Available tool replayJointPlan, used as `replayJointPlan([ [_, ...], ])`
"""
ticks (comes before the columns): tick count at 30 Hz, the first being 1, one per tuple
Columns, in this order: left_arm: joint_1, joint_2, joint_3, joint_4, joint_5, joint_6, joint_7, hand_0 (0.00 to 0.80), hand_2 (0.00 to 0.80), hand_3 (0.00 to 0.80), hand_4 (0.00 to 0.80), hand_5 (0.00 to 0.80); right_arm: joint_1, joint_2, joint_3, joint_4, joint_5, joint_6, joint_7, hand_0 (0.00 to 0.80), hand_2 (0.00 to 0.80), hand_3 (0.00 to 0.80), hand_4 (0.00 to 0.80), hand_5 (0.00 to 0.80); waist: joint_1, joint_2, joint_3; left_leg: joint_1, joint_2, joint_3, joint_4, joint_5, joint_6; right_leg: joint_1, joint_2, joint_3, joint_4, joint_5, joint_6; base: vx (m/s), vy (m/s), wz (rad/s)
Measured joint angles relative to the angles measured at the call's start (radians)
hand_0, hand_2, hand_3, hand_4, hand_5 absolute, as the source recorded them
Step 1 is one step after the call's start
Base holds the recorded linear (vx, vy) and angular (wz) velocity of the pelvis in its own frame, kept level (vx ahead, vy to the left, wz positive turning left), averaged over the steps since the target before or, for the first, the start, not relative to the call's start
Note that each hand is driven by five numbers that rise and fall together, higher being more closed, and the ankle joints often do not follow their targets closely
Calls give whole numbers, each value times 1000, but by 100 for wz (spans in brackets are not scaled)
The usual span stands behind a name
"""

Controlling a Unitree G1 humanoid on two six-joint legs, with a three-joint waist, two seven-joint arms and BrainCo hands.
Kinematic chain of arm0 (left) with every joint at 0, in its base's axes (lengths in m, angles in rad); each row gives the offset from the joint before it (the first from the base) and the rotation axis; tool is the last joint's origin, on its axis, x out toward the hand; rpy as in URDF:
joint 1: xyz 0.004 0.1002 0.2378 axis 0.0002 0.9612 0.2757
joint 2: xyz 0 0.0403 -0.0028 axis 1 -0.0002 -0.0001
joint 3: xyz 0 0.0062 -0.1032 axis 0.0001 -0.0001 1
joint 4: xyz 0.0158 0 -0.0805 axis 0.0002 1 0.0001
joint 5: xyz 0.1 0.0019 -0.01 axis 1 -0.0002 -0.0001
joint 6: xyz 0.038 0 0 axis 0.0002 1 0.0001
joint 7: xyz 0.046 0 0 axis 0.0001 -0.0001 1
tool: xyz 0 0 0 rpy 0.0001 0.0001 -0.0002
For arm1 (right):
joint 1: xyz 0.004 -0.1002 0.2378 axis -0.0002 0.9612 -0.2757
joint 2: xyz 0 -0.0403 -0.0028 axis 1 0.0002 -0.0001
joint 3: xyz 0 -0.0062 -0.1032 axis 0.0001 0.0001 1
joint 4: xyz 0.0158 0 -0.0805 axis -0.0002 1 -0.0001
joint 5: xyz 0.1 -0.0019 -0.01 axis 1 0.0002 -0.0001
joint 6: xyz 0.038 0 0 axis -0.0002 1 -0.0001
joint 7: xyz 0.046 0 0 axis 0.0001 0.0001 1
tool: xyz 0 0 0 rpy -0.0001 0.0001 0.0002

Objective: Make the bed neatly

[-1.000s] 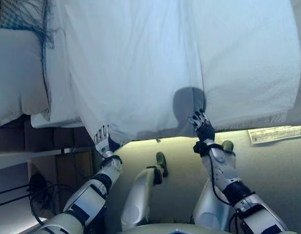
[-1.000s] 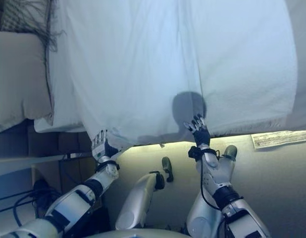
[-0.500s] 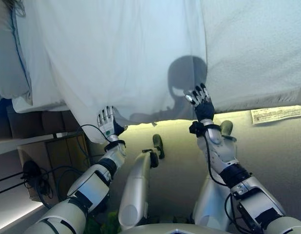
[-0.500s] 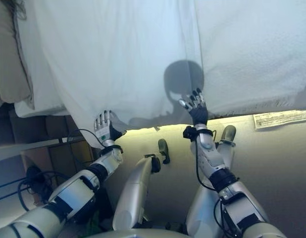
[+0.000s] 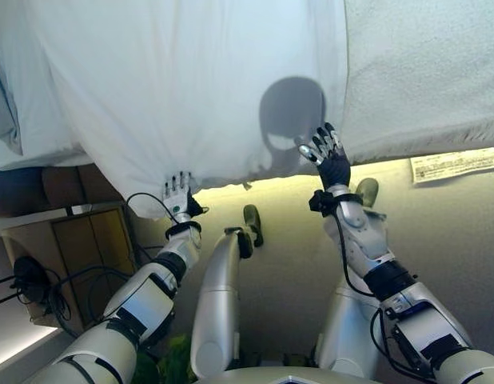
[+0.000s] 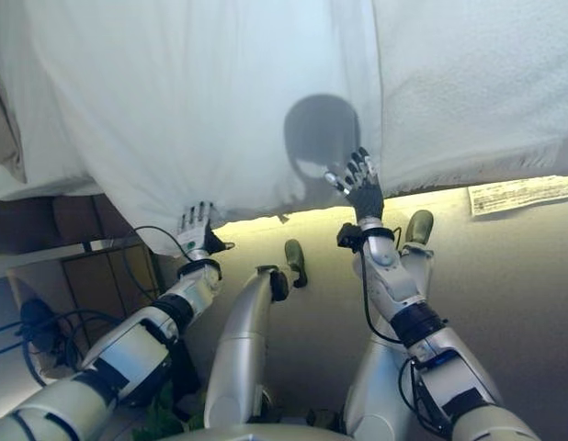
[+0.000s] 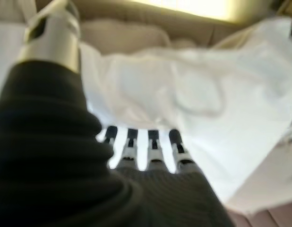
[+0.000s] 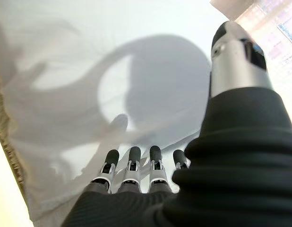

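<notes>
A smooth white sheet [image 5: 191, 80] hangs over the bed's side, its lower hem loose and wavy. A textured white blanket [image 5: 423, 72] lies beside it on the right. My left hand [image 5: 177, 198] is open, its straight fingers [image 7: 153, 142] pointing up against the sheet's hem. My right hand [image 5: 328, 158] is also open, fingers [image 8: 133, 163] spread, touching the hem where the sheet meets the blanket. Neither hand holds cloth.
A pillow [image 5: 2, 112] shows at the far left of the bed. Below it stands a wooden nightstand [image 5: 79, 240] with cables [image 5: 31, 280] beside it. A printed paper [image 5: 456, 164] lies on the floor at the right.
The whole view has shifted, so the camera moved. My right hand has moved lower against the sheet's hem with fingers still spread. My left hand stays at the hem.
</notes>
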Motion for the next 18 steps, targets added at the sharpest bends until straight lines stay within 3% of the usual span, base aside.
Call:
replayJointPlan([
  [3,0,8,15,4,18,-31,-89,0,0,0,0,0,5,1,-8,0,0,0,34,0,0,0,0,0,2,-12,8,-5,11,0,14,-5,0,0,10,0,-5,5,0,-39,-75,-11],
  [11,11,1,6,48,56,10,-285,0,0,0,0,0,10,6,-30,0,6,-7,114,0,0,0,0,0,0,-36,21,-16,33,-16,-4,-6,-1,26,46,-30,-109,63,-3,-1,-98,-19],
  [18,22,-10,-4,66,55,69,-410,0,0,0,0,0,40,27,-36,-3,21,-27,154,0,0,0,0,0,0,-61,28,60,18,-26,-85,10,13,138,41,-70,-240,117,8,-7,-59,-4],
])
